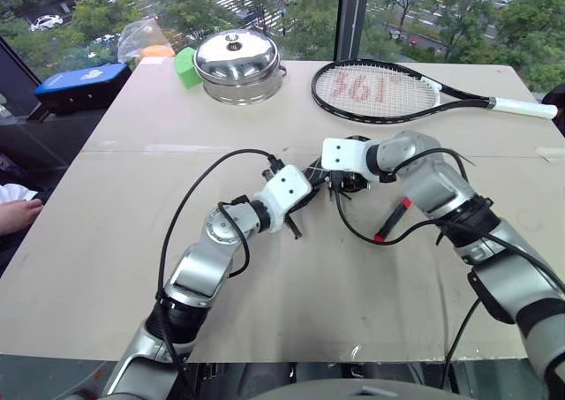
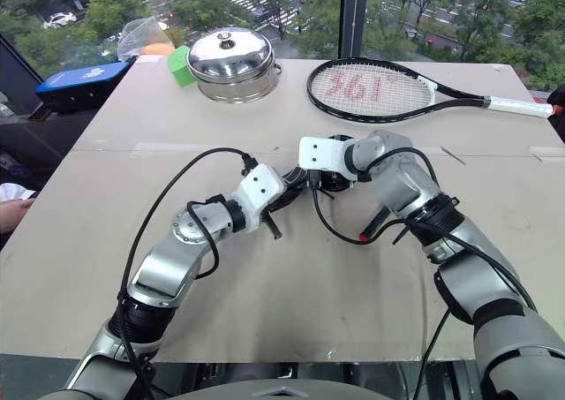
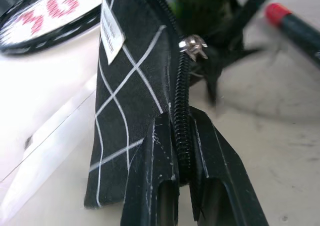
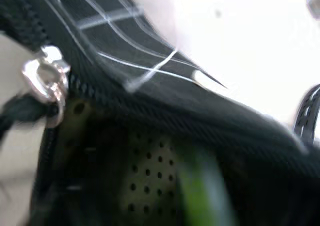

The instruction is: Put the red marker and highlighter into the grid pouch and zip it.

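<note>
Both eye views looked forward and down over the bench [image 1: 291, 276] from the head; each wrist view sat very close to the grid pouch [image 3: 135, 71], which they shared.

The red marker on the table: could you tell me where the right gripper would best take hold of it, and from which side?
Probably mid-barrel, from above. The red marker lies flat on the table, apart from the grid pouch that the left gripper pinches by its zipper edge. Its slim black barrel is bare on both long sides, so the right gripper's fingers can straddle it crosswise; the red cap end is shorter and likelier to slip.
</note>
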